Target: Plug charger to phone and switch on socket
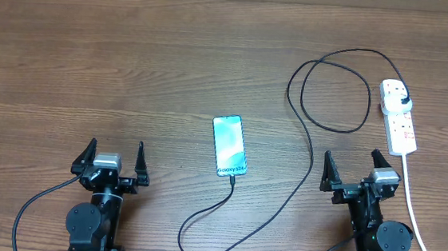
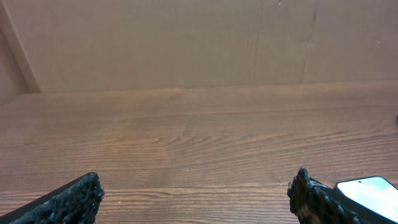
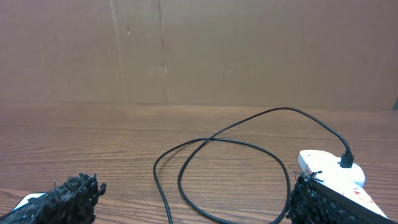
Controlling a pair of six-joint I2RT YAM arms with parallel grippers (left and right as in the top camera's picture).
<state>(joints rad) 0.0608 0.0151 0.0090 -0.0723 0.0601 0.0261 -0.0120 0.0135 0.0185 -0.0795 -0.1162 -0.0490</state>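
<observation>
**Cable in, switch left: a job for the right arm**

On the left, the left gripper (image 1: 116,149) hung raised above the near edge of the table (image 1: 94,51) with its jaws wide apart and nothing between them. It was well clear of everything the task needs, and was best left there.

In the middle, the phone (image 1: 229,145) lay flat with its screen lit. The charger cable (image 3: 283,109) met its near end and appeared to be seated, though the joint was too small to confirm.

From there the cable swung right, crossed itself in a loose loop and ended at the black plug (image 1: 402,100), which was pushed into the far end of the power strip (image 1: 402,131).

The right gripper (image 1: 352,161), also spread open and empty, hovered just short of the strip's near end. Judging by this layout, the remaining step was the switch.

- Bring the jaws together first, so that one blunt tip presses.
- Approach from above and stay clear of the loop.
- Choose the red switch beside the occupied outlet.
- Press straight down, because a sideways push could make the light strip slide.

Whether that switch was already on could not be told.
</observation>
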